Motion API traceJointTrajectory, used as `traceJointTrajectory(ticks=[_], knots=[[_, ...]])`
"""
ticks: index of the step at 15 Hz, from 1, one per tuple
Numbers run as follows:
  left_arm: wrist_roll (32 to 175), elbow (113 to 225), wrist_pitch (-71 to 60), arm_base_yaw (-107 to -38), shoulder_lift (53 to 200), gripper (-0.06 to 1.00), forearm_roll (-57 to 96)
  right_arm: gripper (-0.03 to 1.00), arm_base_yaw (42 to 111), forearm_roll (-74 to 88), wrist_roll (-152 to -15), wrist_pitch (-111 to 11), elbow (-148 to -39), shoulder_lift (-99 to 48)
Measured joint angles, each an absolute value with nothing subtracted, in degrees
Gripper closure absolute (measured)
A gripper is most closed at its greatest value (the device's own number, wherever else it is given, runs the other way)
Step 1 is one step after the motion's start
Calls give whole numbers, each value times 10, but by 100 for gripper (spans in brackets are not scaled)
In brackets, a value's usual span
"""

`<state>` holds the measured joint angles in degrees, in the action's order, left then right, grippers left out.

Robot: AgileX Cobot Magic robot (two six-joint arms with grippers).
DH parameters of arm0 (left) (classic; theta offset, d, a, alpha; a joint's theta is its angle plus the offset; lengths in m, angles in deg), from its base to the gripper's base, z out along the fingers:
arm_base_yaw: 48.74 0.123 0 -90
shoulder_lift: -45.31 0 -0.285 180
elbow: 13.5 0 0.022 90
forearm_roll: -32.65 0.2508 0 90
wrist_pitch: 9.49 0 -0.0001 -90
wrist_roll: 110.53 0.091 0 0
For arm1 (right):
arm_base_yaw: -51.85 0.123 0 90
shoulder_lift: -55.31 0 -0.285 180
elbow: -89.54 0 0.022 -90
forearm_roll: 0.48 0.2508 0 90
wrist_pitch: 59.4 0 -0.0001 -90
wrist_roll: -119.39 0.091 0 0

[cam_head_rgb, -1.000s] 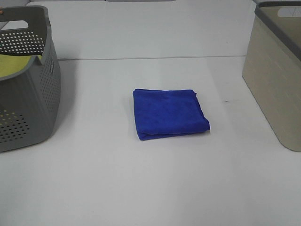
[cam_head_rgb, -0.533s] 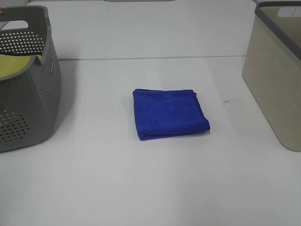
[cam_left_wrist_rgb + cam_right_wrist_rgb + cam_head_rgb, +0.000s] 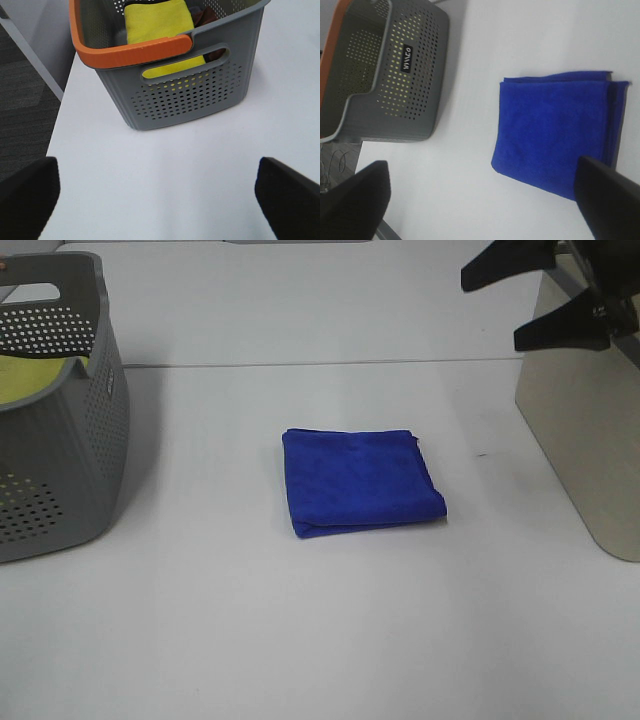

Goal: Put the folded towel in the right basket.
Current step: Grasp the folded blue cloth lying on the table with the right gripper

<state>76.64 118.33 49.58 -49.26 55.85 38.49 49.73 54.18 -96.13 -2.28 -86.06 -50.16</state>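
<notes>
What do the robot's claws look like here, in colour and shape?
Both are plain matte black. The right claw has two flat fingers tapering to points. Of the left claw only two dark blunt finger ends show. Small white marking on the right claw, no cables visible.

towel (image 3: 360, 482) on table (image 3: 300, 640), L basket (image 3: 60, 470) left, R basket (image 3: 590, 440) right

Grey perforated basket (image 3: 60, 440) at left edge of frame, orange rim (image 3: 135, 52), yellow cloth (image 3: 25, 380) inside. Sits on white worktop (image 3: 300, 640).
</notes>
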Motion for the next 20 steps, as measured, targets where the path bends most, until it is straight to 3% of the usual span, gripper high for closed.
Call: traceJointTrajectory(ticks=[7, 20], knots=[[766, 1183, 496, -493, 559, -4, 385, 5, 584, 499, -990, -128, -862, -621], [766, 1183, 495, -493, 559, -4, 385, 6, 591, 498, -991, -162, -864, -769]])
